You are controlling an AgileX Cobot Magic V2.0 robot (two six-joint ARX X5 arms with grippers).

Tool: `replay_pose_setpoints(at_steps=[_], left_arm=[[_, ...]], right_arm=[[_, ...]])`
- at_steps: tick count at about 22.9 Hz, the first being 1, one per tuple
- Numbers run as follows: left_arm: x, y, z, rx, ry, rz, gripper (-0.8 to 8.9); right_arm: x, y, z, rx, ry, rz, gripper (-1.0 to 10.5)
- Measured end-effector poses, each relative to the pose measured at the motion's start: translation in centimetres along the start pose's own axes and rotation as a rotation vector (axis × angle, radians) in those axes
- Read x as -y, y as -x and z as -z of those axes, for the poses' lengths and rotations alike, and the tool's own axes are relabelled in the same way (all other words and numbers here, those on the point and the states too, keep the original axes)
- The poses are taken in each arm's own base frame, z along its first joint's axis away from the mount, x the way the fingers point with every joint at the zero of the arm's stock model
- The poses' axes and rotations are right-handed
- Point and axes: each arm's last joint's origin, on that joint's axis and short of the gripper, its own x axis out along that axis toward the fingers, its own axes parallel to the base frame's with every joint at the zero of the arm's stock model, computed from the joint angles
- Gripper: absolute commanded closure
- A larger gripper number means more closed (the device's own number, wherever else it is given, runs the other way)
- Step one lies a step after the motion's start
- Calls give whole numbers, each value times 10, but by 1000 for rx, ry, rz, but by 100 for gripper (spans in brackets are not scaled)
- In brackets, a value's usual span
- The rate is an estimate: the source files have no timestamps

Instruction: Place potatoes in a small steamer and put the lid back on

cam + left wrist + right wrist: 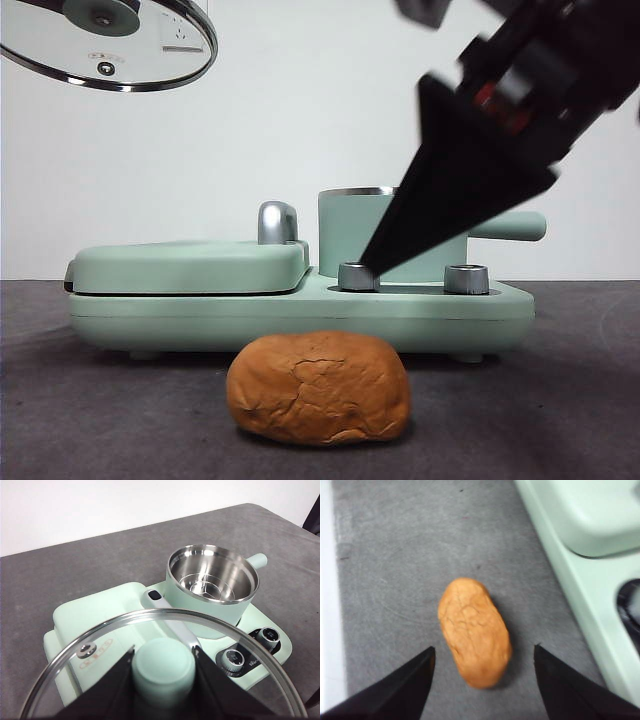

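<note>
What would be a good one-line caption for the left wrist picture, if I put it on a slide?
Left end effector holds the glass lid by its knob to the left of the open, empty steamer pot.

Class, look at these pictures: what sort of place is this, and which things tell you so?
Probably a staged tabletop test bench, not a real kitchen: a mint-green cooker on a grey mat, a bare white backdrop, and a potato.

Under your left gripper [163,652] sits a flat mint-green griddle [100,625], cover closed, chrome handle [277,222] at its hinge. It shares a mint-green base [430,310] with two steel dials [358,277] [466,279] — your right gripper [482,652] has its tip above the potato in front. A grey table [120,400] lies below both, and a white wall [300,100] stands behind.
</note>
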Motion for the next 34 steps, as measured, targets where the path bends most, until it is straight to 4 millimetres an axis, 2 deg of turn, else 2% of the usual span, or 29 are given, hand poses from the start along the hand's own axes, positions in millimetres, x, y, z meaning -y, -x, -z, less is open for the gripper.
replay_pose_setpoints(at_steps=[9, 20, 23, 24, 27, 29, 31, 34], left_arm=[[0, 0, 0, 0, 0, 0, 804], [0, 0, 0, 0, 0, 0, 804], [0, 0, 0, 0, 0, 0, 804], [0, 0, 0, 0, 0, 0, 804], [0, 0, 0, 0, 0, 0, 804], [0, 0, 0, 0, -1, 0, 804], [0, 0, 0, 1, -2, 0, 804], [0, 0, 0, 1, -3, 0, 804]], right_arm=[[-4, -34, 0, -21, 34, -52, 580], [-1, -61, 13, -113, 9, -57, 583], [-1, -61, 14, -117, -13, -57, 713], [-1, -61, 14, -121, -24, -57, 719], [-1, -59, 13, -144, -71, -62, 719], [-3, -50, 10, -178, -118, -68, 719], [-4, -34, -2, -187, -157, -57, 719], [-1, 2, -33, -195, -238, 20, 719]])
